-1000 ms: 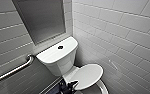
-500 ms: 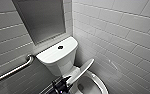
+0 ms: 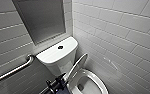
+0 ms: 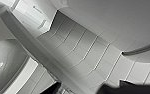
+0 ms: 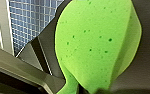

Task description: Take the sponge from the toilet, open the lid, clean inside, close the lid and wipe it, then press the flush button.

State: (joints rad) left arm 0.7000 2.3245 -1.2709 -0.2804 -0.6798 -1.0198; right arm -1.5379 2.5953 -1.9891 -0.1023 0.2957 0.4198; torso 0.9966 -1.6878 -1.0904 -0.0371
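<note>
The white toilet (image 3: 56, 57) stands in the corner, with the flush button (image 3: 60, 47) on its tank top. The lid (image 3: 77, 65) is tilted up on edge, close to the tank, over the bowl (image 3: 91, 83). My left gripper (image 3: 63, 78) is open at the lid's lower edge, dark against the white. In the left wrist view the lid's rim (image 4: 38, 53) runs slantwise across, with the bowl (image 4: 6, 62) beside it. The bright green sponge (image 5: 96, 45) looms large in the right wrist view, pinched at its narrow end by my right gripper.
A metal grab bar (image 3: 13, 71) runs along the tiled wall left of the tank. A grey panel (image 3: 42, 21) hangs above the tank. White tiled wall (image 3: 121, 37) closes the right side close to the bowl.
The lid has gone from being partly raised over the bowl to standing steeply tilted up. My left arm has risen with it at the lid's lower edge.
</note>
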